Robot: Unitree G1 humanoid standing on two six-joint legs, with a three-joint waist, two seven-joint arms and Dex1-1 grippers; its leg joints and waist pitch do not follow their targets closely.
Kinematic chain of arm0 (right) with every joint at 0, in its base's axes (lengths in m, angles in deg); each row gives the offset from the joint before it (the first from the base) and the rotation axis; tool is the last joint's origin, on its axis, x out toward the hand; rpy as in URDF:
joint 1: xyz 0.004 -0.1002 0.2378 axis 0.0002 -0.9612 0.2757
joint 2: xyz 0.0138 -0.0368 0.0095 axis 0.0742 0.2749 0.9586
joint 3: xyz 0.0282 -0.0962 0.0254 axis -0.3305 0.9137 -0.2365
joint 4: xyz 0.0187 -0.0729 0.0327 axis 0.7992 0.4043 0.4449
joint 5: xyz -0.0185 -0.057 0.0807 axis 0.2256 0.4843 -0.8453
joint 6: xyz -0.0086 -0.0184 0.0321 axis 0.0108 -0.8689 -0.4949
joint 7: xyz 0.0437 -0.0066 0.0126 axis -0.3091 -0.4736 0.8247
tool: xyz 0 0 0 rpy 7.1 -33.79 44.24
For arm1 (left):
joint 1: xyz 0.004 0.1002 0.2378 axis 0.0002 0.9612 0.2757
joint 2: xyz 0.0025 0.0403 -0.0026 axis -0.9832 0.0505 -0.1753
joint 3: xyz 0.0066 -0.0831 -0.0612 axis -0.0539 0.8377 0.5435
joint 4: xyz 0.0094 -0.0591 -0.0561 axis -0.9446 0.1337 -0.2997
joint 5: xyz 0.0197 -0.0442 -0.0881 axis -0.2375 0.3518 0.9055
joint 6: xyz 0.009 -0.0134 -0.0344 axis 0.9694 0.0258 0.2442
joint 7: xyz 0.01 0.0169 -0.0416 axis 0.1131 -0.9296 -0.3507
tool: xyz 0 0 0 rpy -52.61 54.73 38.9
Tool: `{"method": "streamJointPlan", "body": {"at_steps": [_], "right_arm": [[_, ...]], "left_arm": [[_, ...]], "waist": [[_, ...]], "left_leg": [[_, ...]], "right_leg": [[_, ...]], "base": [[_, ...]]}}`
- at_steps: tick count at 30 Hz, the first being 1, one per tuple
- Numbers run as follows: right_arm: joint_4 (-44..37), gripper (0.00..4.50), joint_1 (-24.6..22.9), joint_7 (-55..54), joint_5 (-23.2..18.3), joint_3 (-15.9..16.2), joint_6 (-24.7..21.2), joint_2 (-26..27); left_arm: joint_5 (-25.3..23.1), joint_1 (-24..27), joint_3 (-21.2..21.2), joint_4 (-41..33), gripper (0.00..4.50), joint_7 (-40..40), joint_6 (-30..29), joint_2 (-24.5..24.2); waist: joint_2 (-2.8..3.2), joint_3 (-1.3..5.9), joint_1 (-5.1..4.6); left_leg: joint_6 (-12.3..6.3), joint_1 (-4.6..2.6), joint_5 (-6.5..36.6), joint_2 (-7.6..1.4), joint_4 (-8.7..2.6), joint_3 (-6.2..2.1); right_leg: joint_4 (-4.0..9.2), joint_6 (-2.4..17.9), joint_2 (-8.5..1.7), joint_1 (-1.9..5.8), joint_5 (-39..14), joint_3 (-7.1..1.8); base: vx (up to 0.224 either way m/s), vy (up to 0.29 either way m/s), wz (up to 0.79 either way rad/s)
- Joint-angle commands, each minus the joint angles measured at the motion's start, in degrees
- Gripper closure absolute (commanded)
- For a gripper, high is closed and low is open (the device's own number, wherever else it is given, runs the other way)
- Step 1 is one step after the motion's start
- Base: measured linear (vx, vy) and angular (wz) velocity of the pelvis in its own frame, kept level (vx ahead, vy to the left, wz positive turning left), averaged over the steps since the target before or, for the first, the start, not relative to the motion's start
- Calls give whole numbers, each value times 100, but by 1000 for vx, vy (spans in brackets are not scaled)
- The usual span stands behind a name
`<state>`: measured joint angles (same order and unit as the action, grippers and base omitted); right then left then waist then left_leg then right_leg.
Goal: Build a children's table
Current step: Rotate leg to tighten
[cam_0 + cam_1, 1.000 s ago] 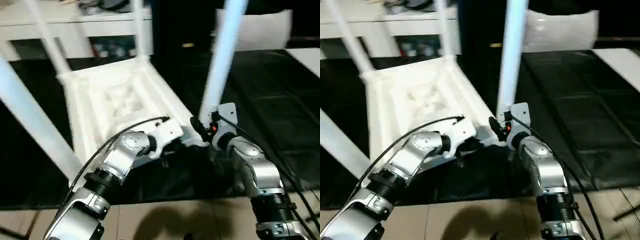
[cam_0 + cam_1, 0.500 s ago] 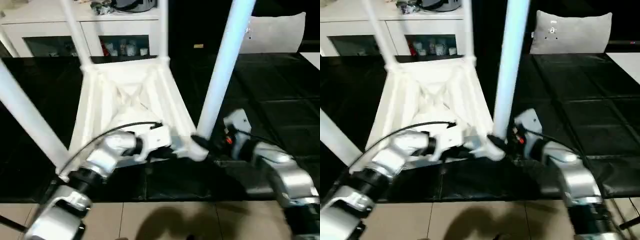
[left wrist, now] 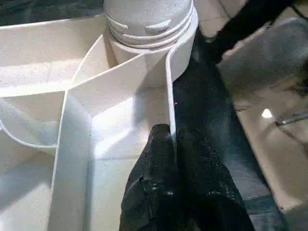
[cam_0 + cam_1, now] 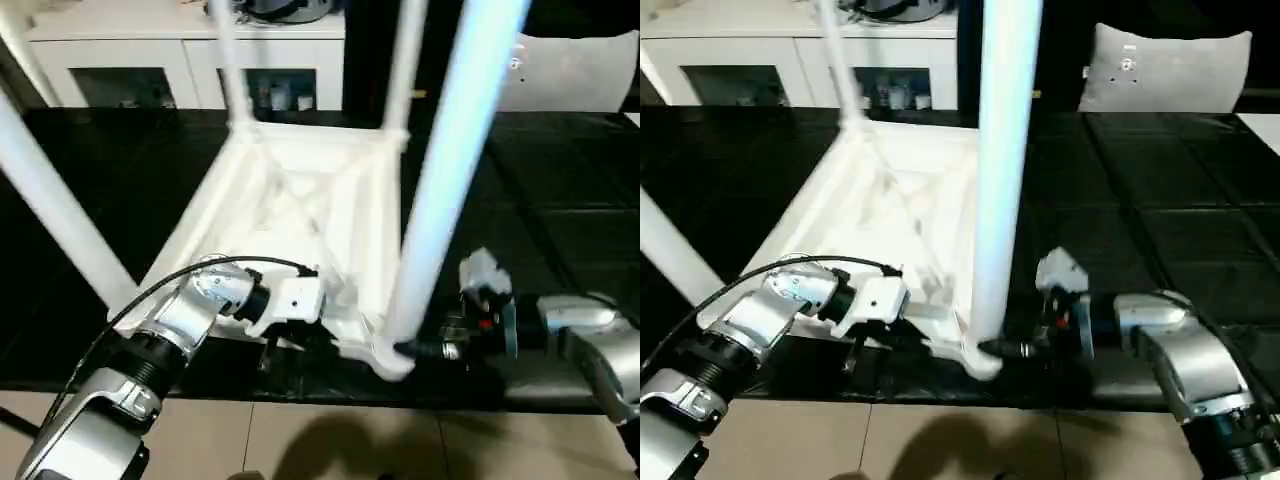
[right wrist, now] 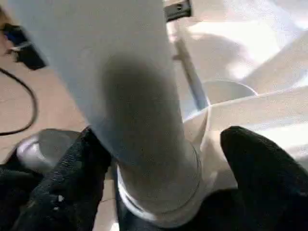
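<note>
The children's table lies upside down on black mats, ribbed underside up, with its legs standing in the corner sockets. My left gripper is shut on the thin rim wall beside the near corner socket, and it also shows low at the table's near edge. My right gripper is open, with one black finger on each side of the near right leg, just above its socket. It reaches in from the right. Another leg rises at the left.
A white cabinet stands behind the table and a grey cushion lies at the back right. The work table's black mats spread out to the right. Tan floor runs along the near edge under my forearms.
The camera has shifted. My right arm has swung out to the right, and its fingers now spread around the leg's base. My left gripper keeps its hold on the rim.
</note>
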<state>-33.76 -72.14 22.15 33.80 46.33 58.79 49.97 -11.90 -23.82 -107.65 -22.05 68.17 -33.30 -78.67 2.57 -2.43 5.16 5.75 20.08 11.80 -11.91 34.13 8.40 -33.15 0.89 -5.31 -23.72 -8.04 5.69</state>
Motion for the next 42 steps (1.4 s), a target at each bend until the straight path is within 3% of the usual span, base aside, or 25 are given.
{"method": "streamJointPlan", "body": {"at_steps": [1,14,17,20,22,23,25,26,28,29,30,32,34,36,37,39,41,42], "right_arm": [[-158,102,12,60,-100,30,-56,-58],[-293,210,-109,80,-232,116,-177,86],[-378,225,-159,-144,-276,52,-222,212],[-393,234,-143,-724,-56,18,-268,425],[-253,240,-46,-1583,299,-67,-213,814],[-38,242,110,-2427,575,-186,-246,1225],[68,247,191,-2817,696,-232,-273,1418],[126,249,245,-3089,789,-258,-294,1543],[239,250,351,-3603,928,-329,-380,1785],[303,251,411,-3916,1013,-378,-414,1935],[311,252,419,-3955,1024,-385,-418,1953],[762,254,732,-5299,1368,-692,-364,2629],[803,254,764,-5422,1407,-725,-354,2699],[953,254,876,-5686,1371,-854,-248,2934],[986,254,905,-5716,1310,-901,-202,3005],[949,199,906,-5703,1358,-862,-161,2983],[828,182,833,-5571,1289,-920,-202,2940],[745,177,771,-5463,1259,-949,-194,2877]], "left_arm": [[11,-84,-238,-223,450,374,164,1],[37,-52,-215,-204,450,391,170,32],[128,6,-114,-247,450,266,-126,94],[108,35,-13,-303,450,-82,-440,206],[102,71,112,-374,450,-514,-814,377],[92,98,215,-457,450,-921,-1171,564],[66,104,258,-509,450,-1145,-1353,664],[28,93,291,-516,450,-1335,-1435,750],[-25,58,354,-508,450,-1667,-1598,916],[-68,34,393,-506,450,-1864,-1699,1020],[-74,30,398,-506,450,-1888,-1711,1033],[-254,-119,547,-373,450,-2866,-1993,1587],[-273,-131,562,-361,450,-2980,-2014,1655],[-372,-177,540,-268,450,-3249,-1999,1889],[-408,-188,529,-243,450,-3326,-2002,1954],[-461,-201,501,-219,450,-3401,-2001,1965],[-561,-200,485,-212,450,-3442,-1978,1857],[-608,-189,491,-202,450,-3433,-1937,1780]], "waist": [[-58,385,-17],[-74,390,-28],[-66,380,-33],[-73,366,-55],[-67,349,-82],[-70,322,-149],[-71,312,-291],[-72,301,-382],[-66,301,-459],[-90,316,-570],[-86,318,-600],[-90,332,-684],[-76,344,-708],[-85,365,-724],[-80,379,-728],[-74,406,-712],[-94,415,-693],[-72,431,-657]], "left_leg": [[-506,42,888,-83,-381,107],[-449,55,833,-69,-379,102],[-418,54,866,-65,-384,106],[-377,45,936,-47,-392,105],[-309,39,1038,-38,-403,104],[-179,37,1206,-1,-414,97],[-90,59,1422,33,-410,61],[-98,59,1555,52,-396,48],[-142,68,1663,70,-382,37],[-194,81,1712,95,-352,39],[-212,84,1684,101,-346,38],[-259,98,1562,97,-332,44],[-248,95,1488,108,-323,44],[-365,127,1330,79,-346,40],[-417,136,1228,53,-352,41],[-496,158,957,40,-350,39],[-604,168,724,36,-323,57],[-650,153,602,28,-315,60]], "right_leg": [[369,1030,-238,400,-1849,-234],[369,961,-227,408,-1855,-225],[379,941,-228,407,-1920,-228],[409,867,-219,395,-2116,-214],[433,757,-213,383,-2368,-206],[482,606,-210,363,-2799,-170],[534,406,-202,377,-3187,-109],[579,308,-194,361,-3373,-78],[619,228,-194,363,-3501,-50],[648,190,-180,346,-3543,-22],[655,190,-185,345,-3533,-18],[652,250,-177,324,-3385,-16],[645,292,-174,329,-3307,-4],[608,400,-179,356,-2933,-43],[562,514,-189,365,-2625,-76],[482,716,-192,409,-2095,-108],[413,958,-197,430,-1580,-141],[382,1055,-211,435,-1408,-156]], "base": [[0,0,0],[0,0,0],[0,0,0],[0,0,0],[0,0,0],[0,0,0],[0,0,0],[0,0,0],[0,0,0],[0,0,0],[0,0,0],[0,0,0],[0,0,0],[0,0,0],[0,0,0],[0,0,0],[0,0,0],[0,0,0]]}}
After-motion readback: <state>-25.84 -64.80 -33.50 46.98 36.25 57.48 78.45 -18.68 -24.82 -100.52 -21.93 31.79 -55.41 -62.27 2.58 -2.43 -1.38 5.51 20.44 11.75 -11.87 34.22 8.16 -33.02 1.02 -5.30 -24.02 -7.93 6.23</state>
